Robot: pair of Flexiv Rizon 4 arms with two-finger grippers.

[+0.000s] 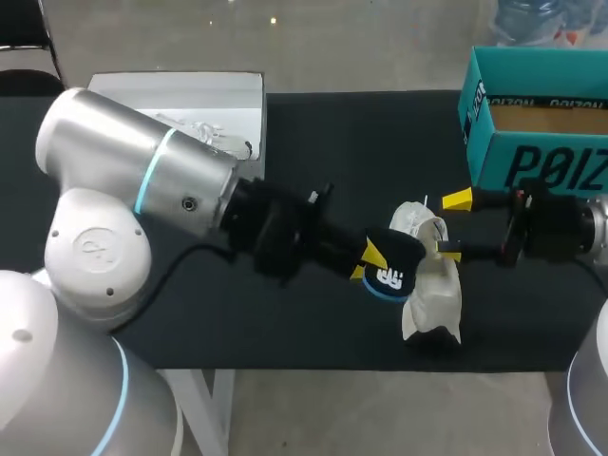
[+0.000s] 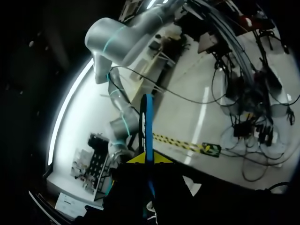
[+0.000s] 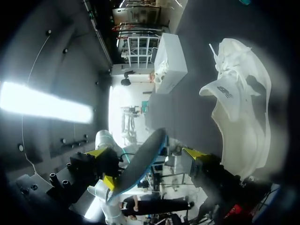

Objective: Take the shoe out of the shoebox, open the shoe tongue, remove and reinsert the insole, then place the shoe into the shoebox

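The black table (image 1: 313,133) is being occupied at its far right corner by a teal cardboard shoebox (image 1: 532,166), with the white lace-up shoe (image 1: 437,294) lying outside it. A black, blue-edged insole (image 1: 394,251) is being clamped by the left gripper (image 1: 374,262) beside the shoe, and is shown edge-on only in the left wrist view. The right gripper (image 1: 453,226) is being held with its fingers wide apart.

Shoe (image 1: 432,285) white cloth; shoebox (image 1: 541,166) teal cardboard; table (image 1: 361,142) matt black.
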